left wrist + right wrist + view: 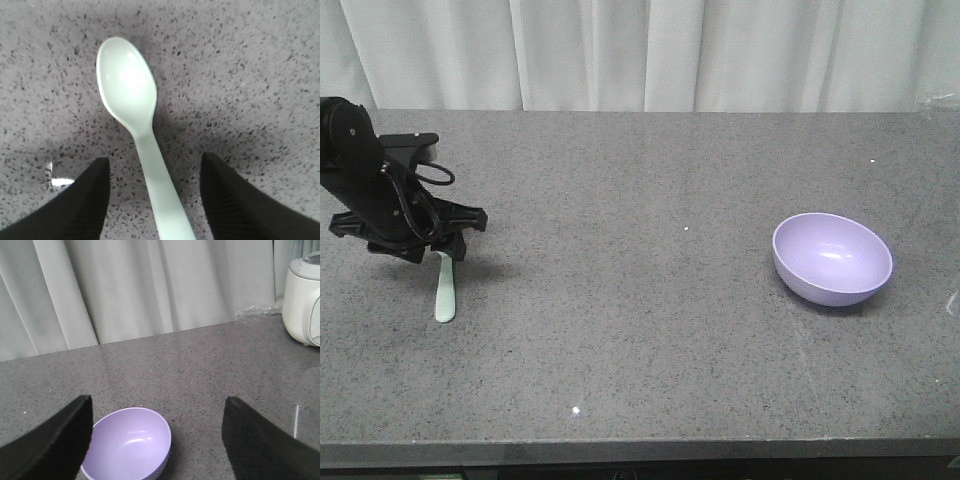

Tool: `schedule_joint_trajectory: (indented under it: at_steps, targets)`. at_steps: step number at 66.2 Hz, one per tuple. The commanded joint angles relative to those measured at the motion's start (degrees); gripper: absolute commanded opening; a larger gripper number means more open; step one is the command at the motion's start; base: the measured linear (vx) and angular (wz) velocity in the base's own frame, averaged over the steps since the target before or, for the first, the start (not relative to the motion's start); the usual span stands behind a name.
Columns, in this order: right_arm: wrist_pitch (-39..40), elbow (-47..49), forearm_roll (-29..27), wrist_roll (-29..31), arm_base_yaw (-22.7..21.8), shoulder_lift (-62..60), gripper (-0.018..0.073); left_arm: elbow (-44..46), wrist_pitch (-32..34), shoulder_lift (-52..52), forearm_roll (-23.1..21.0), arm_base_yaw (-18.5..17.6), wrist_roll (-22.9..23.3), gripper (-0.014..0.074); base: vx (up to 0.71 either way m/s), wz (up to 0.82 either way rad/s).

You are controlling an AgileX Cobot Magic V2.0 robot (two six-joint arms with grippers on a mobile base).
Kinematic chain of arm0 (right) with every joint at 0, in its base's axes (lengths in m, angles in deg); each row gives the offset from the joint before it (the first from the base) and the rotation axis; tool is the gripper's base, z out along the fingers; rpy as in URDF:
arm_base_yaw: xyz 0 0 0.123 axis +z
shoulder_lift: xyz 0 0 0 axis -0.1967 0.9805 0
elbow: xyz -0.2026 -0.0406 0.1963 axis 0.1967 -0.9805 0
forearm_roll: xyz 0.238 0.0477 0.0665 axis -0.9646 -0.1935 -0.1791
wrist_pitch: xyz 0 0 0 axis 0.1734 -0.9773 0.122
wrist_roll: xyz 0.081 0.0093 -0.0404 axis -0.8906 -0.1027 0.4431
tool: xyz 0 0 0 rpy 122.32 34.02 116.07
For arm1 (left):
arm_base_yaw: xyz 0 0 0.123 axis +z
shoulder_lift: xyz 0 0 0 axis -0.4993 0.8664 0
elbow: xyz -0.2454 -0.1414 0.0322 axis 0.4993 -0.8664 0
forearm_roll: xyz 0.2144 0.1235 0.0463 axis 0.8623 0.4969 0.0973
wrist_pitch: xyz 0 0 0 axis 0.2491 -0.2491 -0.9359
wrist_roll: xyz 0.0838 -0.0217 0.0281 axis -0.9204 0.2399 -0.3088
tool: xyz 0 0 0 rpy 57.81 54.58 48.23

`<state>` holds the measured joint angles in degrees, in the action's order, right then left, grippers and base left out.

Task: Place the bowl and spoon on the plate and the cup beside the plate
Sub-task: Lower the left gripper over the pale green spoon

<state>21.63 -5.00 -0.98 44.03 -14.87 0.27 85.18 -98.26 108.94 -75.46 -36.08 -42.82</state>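
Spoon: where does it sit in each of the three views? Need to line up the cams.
Exterior front: the spoon is at far left, on the countertop, just below the left gripper.
Left wrist: it fills the centre, head at top, with the handle running down between the open fingers.
Right wrist: the spoon is not in it. That view shows the bowl.
Shared landmark: the grey speckled countertop, seen in all three.
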Motion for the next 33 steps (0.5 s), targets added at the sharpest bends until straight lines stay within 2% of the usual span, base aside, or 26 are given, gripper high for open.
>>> schedule_joint_trajectory:
  at_steps: [1, 17, 33]
  targets:
    - [3.77, 2.04, 0.39, 0.39, -0.24, 0.42, 0.0532, 1.75, 0.73, -1.67, -0.39, 0.07, 0.23, 0.0398, 0.00, 0.00]
    - [3.77, 2.04, 0.39, 0.39, -0.24, 0.42, 0.0532, 1.75, 0.28, 1.03, -0.43, 0.07, 0.23, 0.0398, 0.00, 0.00]
    - [3.77, 2.04, 0.39, 0.39, -0.24, 0.42, 0.0532, 1.72, -3.41, 3.48, -0.43, 0.07, 0.23, 0.0386, 0.00, 0.00]
